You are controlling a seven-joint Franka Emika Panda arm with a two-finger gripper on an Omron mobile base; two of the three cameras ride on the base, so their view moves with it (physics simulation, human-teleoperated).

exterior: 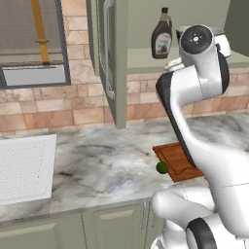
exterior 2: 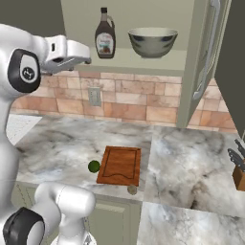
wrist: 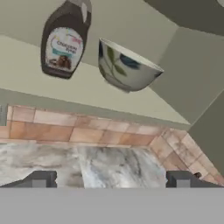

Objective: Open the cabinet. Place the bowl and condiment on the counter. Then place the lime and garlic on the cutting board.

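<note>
Jaws spread wide, nothing between them: gripper (wrist: 111, 180) released, its two dark fingertips (wrist: 40, 179) far apart at the bottom of the hand view. Aimed slightly down at the open cabinet (wrist: 183, 83) shelf from in front, well short of it. On that shelf, condiment (wrist: 64, 41) and bowl (wrist: 127, 68) side by side, not touching.

From the right base view: hand (exterior 2: 69, 52) raised at upper left, level with the shelf and left of the condiment (exterior 2: 105, 34); fingers themselves not made out there. Bowl (exterior 2: 152, 42) whole and upright beside the bottle. Cabinet door (exterior 2: 209, 52) swung open on the right, bar handle showing. Below, on the counter (exterior 2: 191, 158), cutting board (exterior 2: 120, 165) bare, lime (exterior 2: 94, 166) just off its left edge, garlic (exterior 2: 132, 189) just past its near edge, close to the counter's front. Knife block (exterior 2: 238, 167) cut off at the right edge.

From the left base view: arm across the middle, covering most of the bowl and the far part of the board (exterior: 176, 160). Condiment (exterior: 162, 35) clear on the shelf, lime (exterior: 162, 168) at the board's near left corner, other door (exterior: 108, 53) seen edge-on.

Bottle's label text blurred but legible in the hand view.
</note>
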